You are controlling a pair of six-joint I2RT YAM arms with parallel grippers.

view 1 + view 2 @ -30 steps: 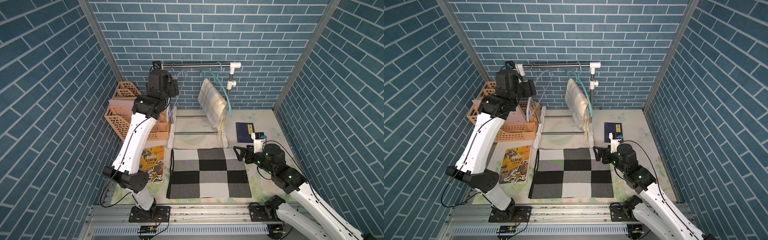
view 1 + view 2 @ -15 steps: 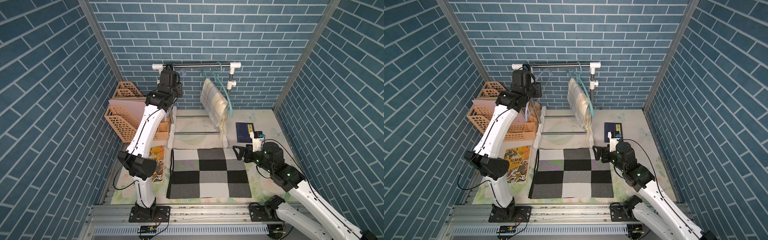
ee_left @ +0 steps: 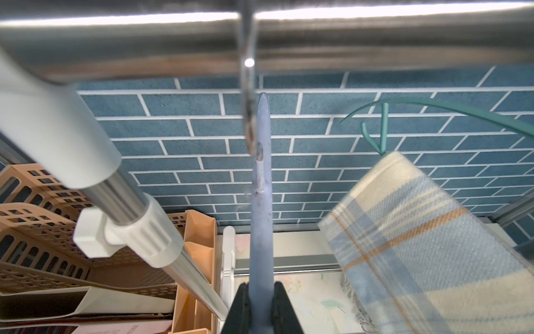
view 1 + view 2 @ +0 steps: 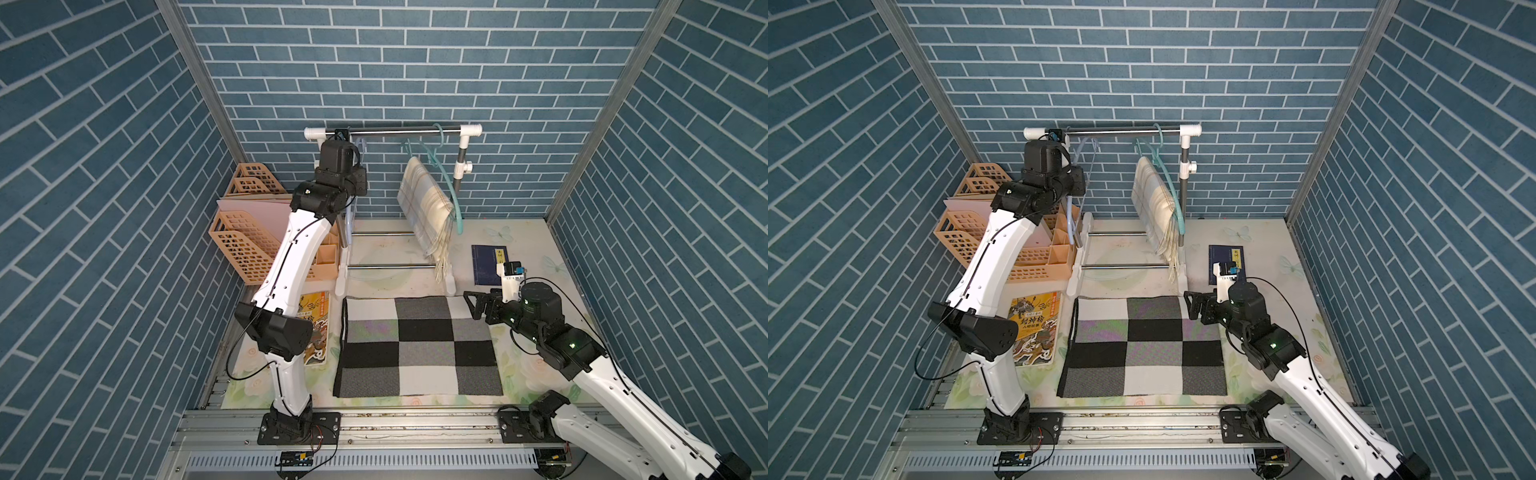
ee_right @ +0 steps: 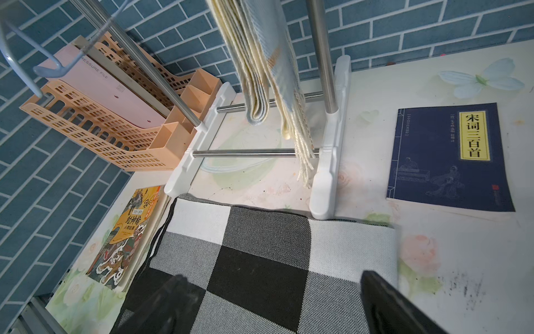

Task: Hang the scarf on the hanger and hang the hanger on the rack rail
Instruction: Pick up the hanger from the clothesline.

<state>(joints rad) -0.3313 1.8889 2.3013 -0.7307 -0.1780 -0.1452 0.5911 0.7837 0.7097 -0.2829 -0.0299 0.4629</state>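
Note:
The scarf is a black, grey and white check cloth lying folded flat on the table in both top views. A pale blue hanger hangs by its metal hook from the rail near the rail's left end. My left gripper is up at the rail, shut on the hanger's arm. My right gripper hovers open just over the scarf's far right corner, with nothing between its fingers.
A plaid cream and blue scarf hangs on a teal hanger at the rail's right end. Orange file trays stand at back left. An orange book lies left of the check scarf, a dark blue book at back right.
My left arm swung right along the rail and its jaws closed on the pale blue hanger. My right arm has hardly moved and stays open.

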